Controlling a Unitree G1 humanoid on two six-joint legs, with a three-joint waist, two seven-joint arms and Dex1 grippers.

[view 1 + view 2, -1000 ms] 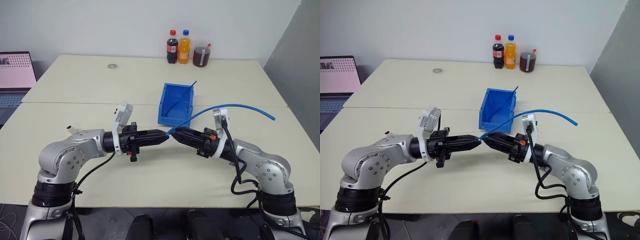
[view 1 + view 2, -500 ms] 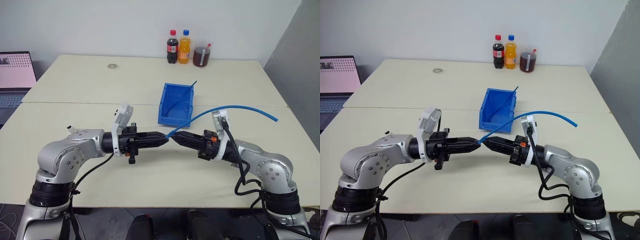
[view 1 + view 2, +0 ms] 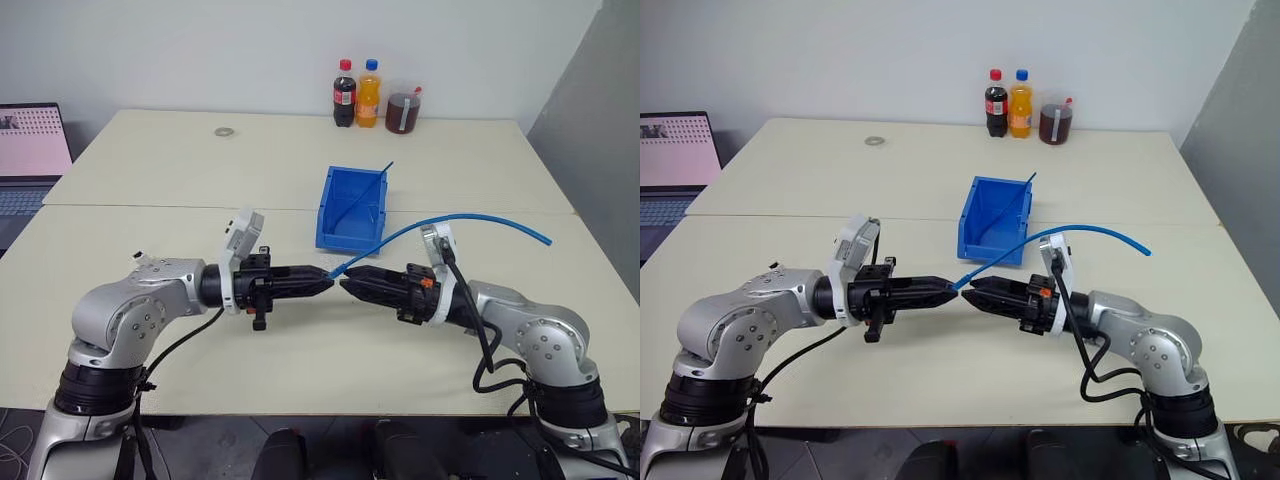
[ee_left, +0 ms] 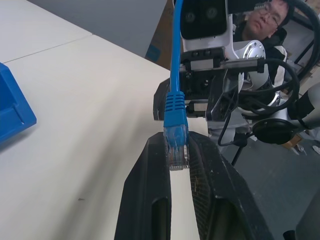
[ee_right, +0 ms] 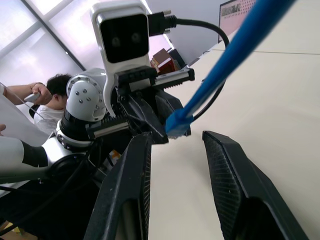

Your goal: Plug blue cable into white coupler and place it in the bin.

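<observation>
Head views: my left claw (image 3: 328, 283) and my right claw (image 3: 345, 284) meet tip to tip over the pale cream bench (image 3: 300, 185), both level, just in front of the open blue plastic bin (image 3: 352, 208) with its thin blue rod. The thin bright-blue flexible cable (image 3: 440, 220) runs from the meeting point up over my right wrist and ends in the air to the right of the bin, off the bench. The bin sits just behind the claw tips. Two drink bottles (image 3: 372, 95) and a jug of dark drink stand far behind the bin at the bench's back edge; a laptop (image 3: 30, 150) is far left of the bin.

Left wrist view: my left claw (image 4: 177, 161) is pinched shut on the cable's clear plug end (image 4: 175, 146), black fingers (image 4: 150, 172) tight on both sides, blue boot (image 4: 175, 105) sticking out past the tips. A corner of the bin (image 4: 12, 107) is visible. A person (image 4: 260, 20) is behind my right arm.

Right wrist view: my right claw (image 5: 175, 142) stands apart, holding nothing; the cable's blue boot (image 5: 177, 122) sits in the gap, touching neither finger. White coupler: can't make it out.
</observation>
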